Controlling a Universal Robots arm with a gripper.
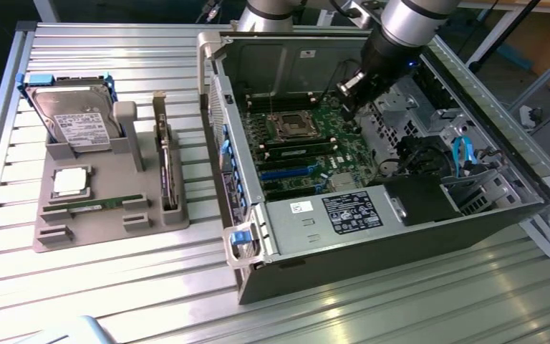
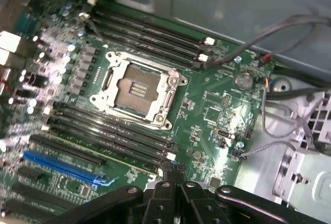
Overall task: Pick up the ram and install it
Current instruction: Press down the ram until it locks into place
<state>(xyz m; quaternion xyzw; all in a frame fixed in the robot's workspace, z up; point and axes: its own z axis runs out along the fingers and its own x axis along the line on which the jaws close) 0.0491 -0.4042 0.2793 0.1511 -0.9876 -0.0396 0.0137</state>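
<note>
1. Arm (image 1: 411, 21): one, grey and silver, entering from the top edge of the exterior view and sloping down toward that view's left.
2. Wrist (image 1: 382, 61): black section below the silver link, tilted the same way.
3. Gripper (image 1: 349, 107): black, pointing downward, fingers (image 2: 170, 203) closed together, nothing seen between them.

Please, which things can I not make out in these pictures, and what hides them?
- Exterior view: the ram's chips, too small; it lies in the grey holder.
- Exterior view: the hard drive's label text, too small.
- Exterior view: whether the claw touches the motherboard; dark against dark.
- Wrist view: most of the claw, cut off by the picture's edge.
</note>
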